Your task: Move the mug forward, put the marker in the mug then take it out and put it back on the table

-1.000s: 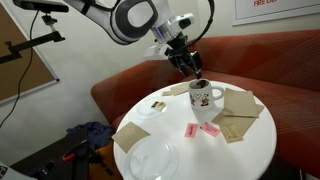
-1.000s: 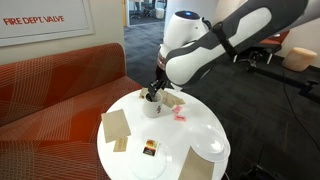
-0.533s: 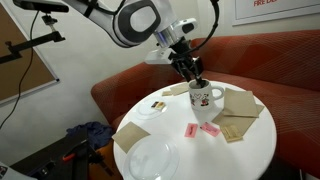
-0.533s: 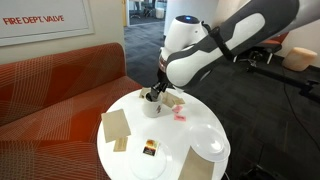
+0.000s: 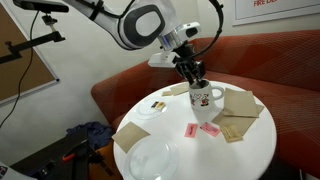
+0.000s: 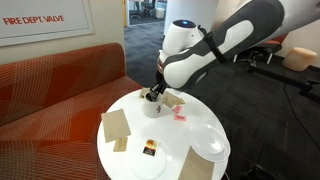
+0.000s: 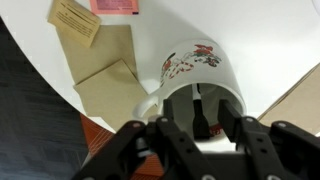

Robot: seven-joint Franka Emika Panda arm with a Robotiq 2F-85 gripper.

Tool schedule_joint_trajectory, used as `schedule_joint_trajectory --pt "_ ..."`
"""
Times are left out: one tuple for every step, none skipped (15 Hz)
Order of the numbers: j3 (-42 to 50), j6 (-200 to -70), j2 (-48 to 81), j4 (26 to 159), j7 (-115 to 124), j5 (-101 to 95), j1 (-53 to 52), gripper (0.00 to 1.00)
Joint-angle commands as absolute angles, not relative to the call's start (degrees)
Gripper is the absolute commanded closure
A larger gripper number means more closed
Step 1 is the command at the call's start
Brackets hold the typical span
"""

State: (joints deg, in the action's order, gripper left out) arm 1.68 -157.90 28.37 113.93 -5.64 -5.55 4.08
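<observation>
The round white counter [image 5: 250, 140] carries the mug [image 5: 205, 98], with the Panda arm [image 5: 145, 22] bent over it. Over the last second the jaws have narrowed at the mug's mouth, which suggests the take-out step is starting. They remain parted, not yet clenched. The marker [image 7: 200, 112] stands inside the mug, between them.

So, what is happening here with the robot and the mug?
The robot arm is working at the white mug on the round table. Its fingers reach into the mug's mouth from above, one on each side of the black marker standing inside. They look apart from it, so the marker seems not gripped yet.
</observation>
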Motion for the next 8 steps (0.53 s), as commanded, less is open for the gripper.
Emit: schedule_joint_trajectory --pt "0.31 -157.88 29.82 111.43 -7.9 -4.16 5.21 0.52" --pt "0.21 -157.82 30.12 110.97 -7.91 -4.16 5.19 0.51" --pt "0.08 -157.69 30.51 110.46 -7.95 -4.13 5.22 0.52" --pt "-0.02 -157.56 31.03 109.89 -8.01 -4.14 5.24 0.51" --pt "-0.04 -157.36 31.49 109.41 -7.95 -4.21 5.2 0.51" --pt "0.0 -157.46 32.0 108.97 -7.92 -4.35 5.14 0.51" --pt "-0.11 -157.29 32.49 108.46 -8.02 -4.33 5.2 0.52" --pt "-0.09 -157.1 33.04 107.87 -7.94 -4.38 5.15 0.52"
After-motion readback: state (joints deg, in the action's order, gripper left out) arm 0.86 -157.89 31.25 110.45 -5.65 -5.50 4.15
